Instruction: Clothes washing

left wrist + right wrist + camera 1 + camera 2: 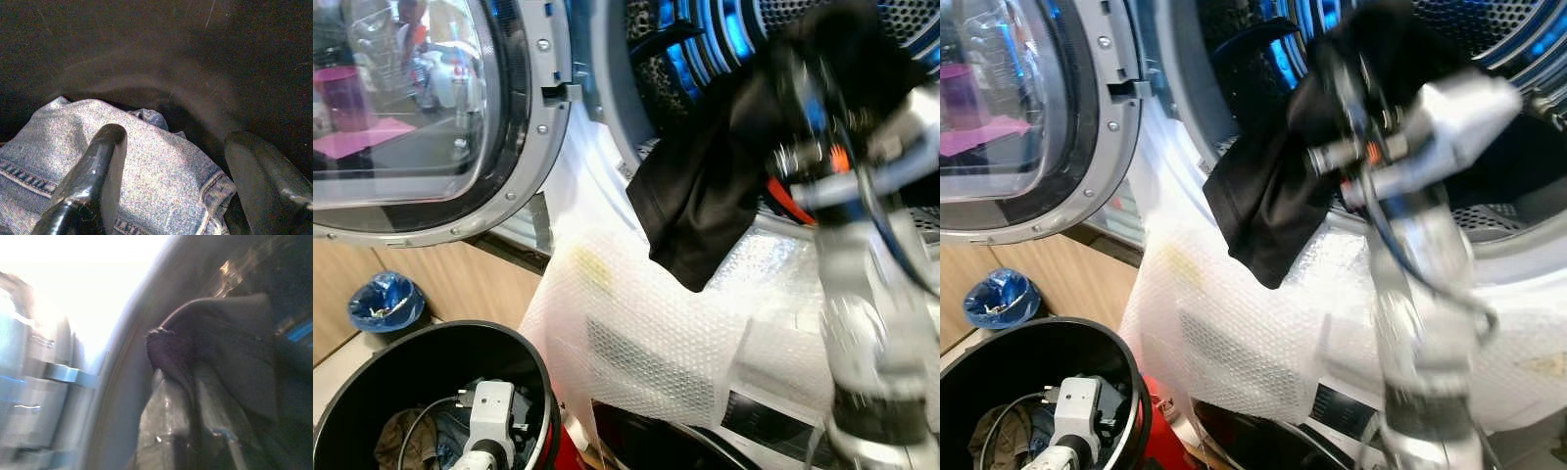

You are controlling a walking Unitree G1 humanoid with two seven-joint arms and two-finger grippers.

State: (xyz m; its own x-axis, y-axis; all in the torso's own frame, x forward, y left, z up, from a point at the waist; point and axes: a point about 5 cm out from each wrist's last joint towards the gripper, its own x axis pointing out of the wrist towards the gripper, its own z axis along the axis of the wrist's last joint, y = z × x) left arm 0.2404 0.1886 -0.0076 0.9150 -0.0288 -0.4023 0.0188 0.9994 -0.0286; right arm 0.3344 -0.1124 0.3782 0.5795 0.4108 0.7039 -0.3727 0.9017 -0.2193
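- Left gripper point(171, 181): inside the black bin point(524, 357) below the washer door point(421, 117), 2 fingers spread apart over denim point(161, 171).
- Right gripper point(188, 396): at the washer drum point(705, 39) mouth, clenched on black garment point(700, 196), which hangs over the drum's rim.

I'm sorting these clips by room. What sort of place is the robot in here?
Most likely a home laundry corner: a front-loading washing machine with its round door swung open, a black laundry bucket holding jeans, and the right pincer carrying a black garment at the drum.
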